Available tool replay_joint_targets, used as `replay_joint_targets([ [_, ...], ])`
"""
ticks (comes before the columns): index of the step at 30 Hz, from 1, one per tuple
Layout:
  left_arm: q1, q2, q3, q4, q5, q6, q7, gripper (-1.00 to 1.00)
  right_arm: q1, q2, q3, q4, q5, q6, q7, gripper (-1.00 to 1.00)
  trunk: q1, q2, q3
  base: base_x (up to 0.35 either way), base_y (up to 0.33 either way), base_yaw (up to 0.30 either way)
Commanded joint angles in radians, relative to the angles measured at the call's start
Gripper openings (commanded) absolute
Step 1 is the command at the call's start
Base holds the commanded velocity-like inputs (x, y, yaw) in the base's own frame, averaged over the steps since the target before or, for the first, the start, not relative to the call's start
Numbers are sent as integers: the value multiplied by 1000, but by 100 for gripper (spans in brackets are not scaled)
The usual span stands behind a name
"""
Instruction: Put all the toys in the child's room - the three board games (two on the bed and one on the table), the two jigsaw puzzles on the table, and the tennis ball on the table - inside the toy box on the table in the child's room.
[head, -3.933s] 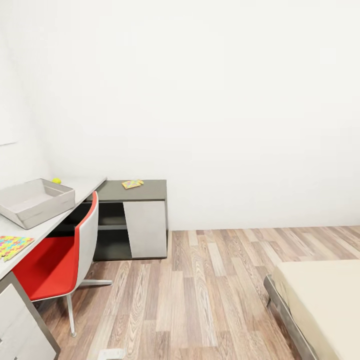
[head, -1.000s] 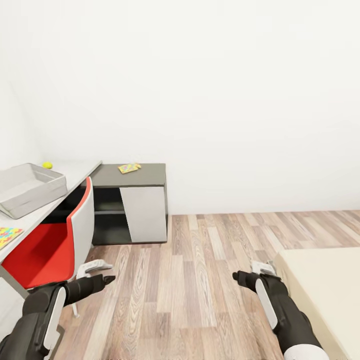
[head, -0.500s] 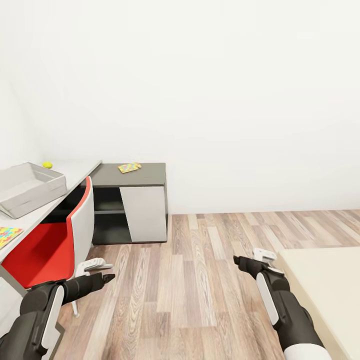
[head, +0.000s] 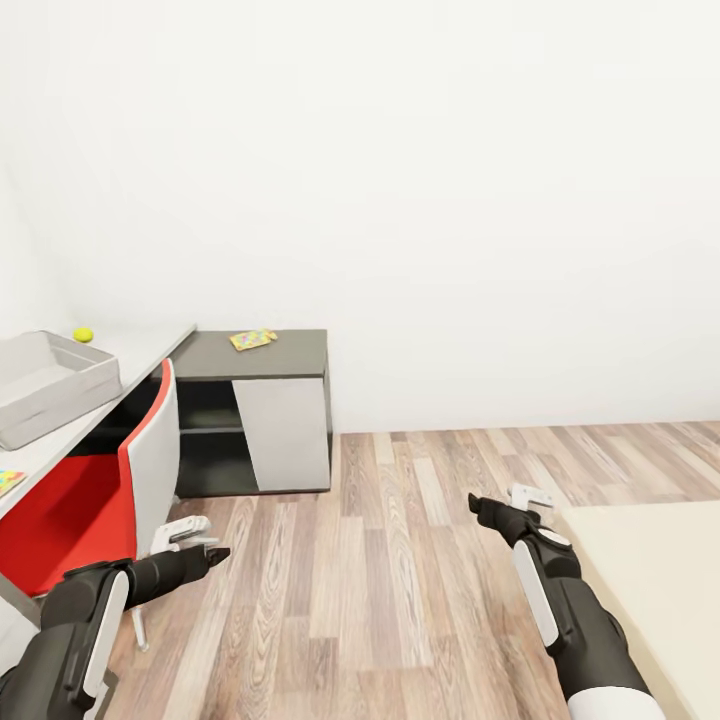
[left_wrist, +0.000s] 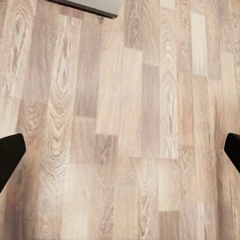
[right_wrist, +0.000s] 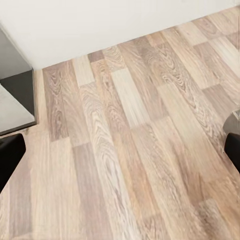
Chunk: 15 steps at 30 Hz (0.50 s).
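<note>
Grey toy box (head: 45, 385) sits on the table (head: 130, 352), tennis ball (head: 83, 335) just behind it, a jigsaw puzzle (head: 252, 340) on the dark cabinet (head: 262, 410). Both pincers, left (head: 205, 550) and right (head: 492, 510), spread and empty over wood floor (head: 400, 560). Puzzle likely thin, floppy; pinch an edge.

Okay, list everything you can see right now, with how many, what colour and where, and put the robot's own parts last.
toy box: one, light grey, on the table at far left
table: one, pale top, along the left wall
tennis ball: one, yellow-green, on the table behind the toy box
jigsaw puzzle: one, multicoloured, on the dark cabinet
second jigsaw puzzle: one, multicoloured corner, at the table's near left edge
cabinet: one, dark grey with a pale door, against the wall
chair: one, red and white, at the table
bed: one, cream, lower right
left gripper: open, over the floor
right gripper: open, near the bed
</note>
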Motion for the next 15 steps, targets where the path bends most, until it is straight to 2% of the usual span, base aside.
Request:
replay_joint_targets([
  [1,-1,0,1,-1,2,6,-2,100,-1,0,-1,-1,-11,4,-7,100,0,0,0,235,-90,-171],
  [4,-1,0,1,-1,2,6,-2,100,-1,1,-1,-2,-11,6,-6,100,0,0,3,204,-99,-198],
  [10,-1,-2,4,-3,2,13,-2,100,-1,0,-6,-2,-15,10,-6,100,0,0,9,53,-30,-230],
  [13,-1,-3,4,-5,2,15,-2,100,-1,-5,-7,-2,-33,12,-6,100,-11,21,21,10,-5,-242],
  [15,-2,-1,4,-7,2,16,-2,100,-1,-11,-7,-1,-69,15,-6,100,-19,35,29,3,-2,-249],
])
